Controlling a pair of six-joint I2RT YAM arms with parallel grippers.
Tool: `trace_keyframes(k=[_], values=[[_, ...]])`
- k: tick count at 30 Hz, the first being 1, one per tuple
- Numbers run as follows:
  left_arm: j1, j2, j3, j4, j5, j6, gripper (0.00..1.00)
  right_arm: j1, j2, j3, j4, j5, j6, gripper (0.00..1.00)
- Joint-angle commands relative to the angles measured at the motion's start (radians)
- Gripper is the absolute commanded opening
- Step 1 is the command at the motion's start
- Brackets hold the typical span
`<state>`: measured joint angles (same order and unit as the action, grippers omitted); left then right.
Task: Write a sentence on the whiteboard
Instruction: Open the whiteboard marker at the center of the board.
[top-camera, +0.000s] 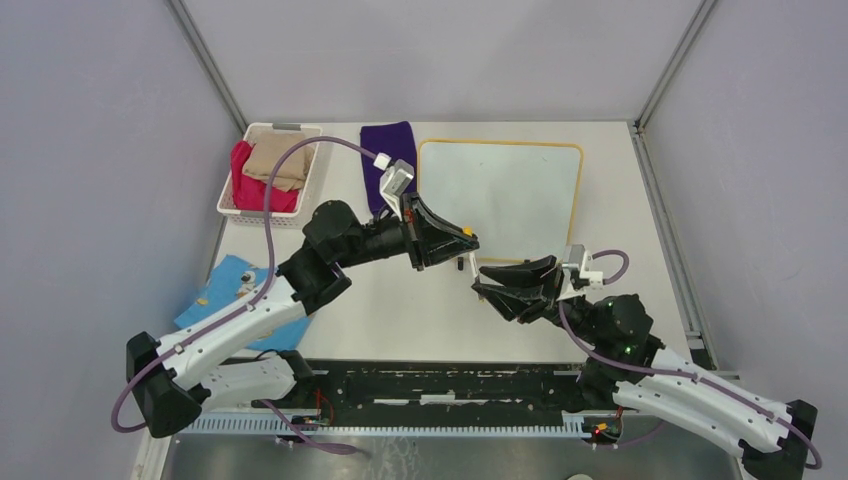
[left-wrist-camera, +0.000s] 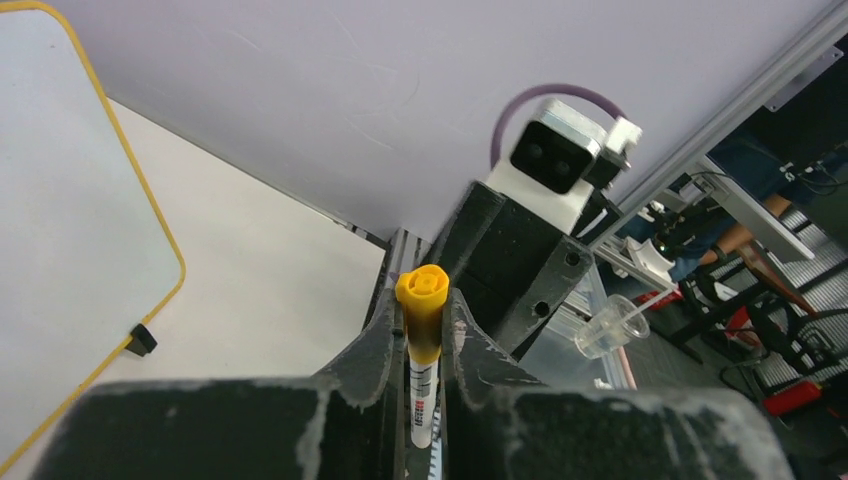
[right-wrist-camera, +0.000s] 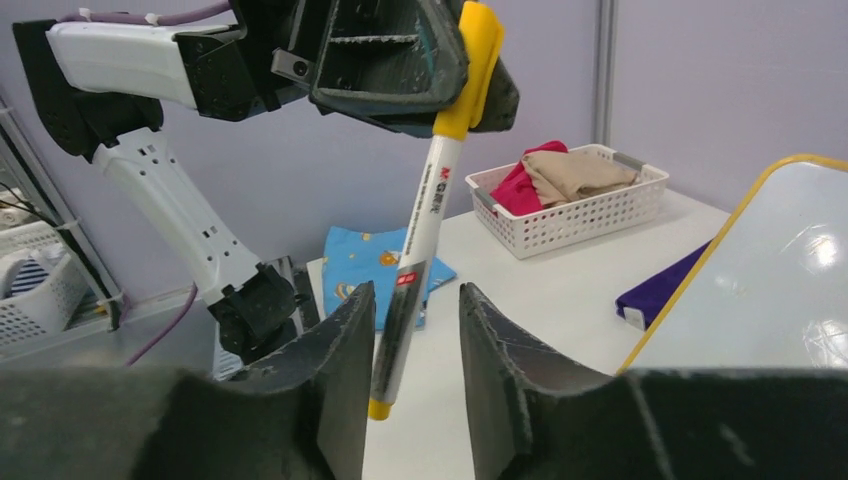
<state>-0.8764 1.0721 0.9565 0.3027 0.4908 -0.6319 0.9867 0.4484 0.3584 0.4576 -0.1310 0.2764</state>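
Right hand (right-wrist-camera: 415, 300) stands spread, one finger each side of the marker (right-wrist-camera: 425, 210) barrel. Left hand (left-wrist-camera: 424, 325) is clamped on its yellow cap (right-wrist-camera: 478, 60), near the whiteboard (top-camera: 500, 185).

Robotics lab test cell: grey partition walls (top-camera: 90, 150), aluminium frame posts (top-camera: 205, 62) enclose white table (top-camera: 400, 310); cable-strewn equipment benches (left-wrist-camera: 690, 225) beyond left claw (left-wrist-camera: 426, 305).

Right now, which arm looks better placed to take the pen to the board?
Left, probably. The left gripper is shut on the pen at its yellow top, while the right gripper stands open around its barrel, not pinching it. The board lies just beyond both.
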Motion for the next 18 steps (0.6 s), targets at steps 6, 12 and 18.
trace_keyframes(k=[6, 12, 18], values=[[-0.012, -0.056, -0.001, 0.033, 0.063, 0.000, 0.02, 0.000, 0.085, 0.128, 0.020, -0.062, 0.015, 0.62], [-0.012, -0.084, -0.016, 0.033, 0.084, 0.007, 0.02, -0.001, 0.136, 0.161, 0.091, -0.110, 0.057, 0.61], [-0.012, -0.104, -0.029, 0.026, 0.087, 0.018, 0.02, -0.002, 0.184, 0.186, 0.143, -0.146, 0.091, 0.60]])
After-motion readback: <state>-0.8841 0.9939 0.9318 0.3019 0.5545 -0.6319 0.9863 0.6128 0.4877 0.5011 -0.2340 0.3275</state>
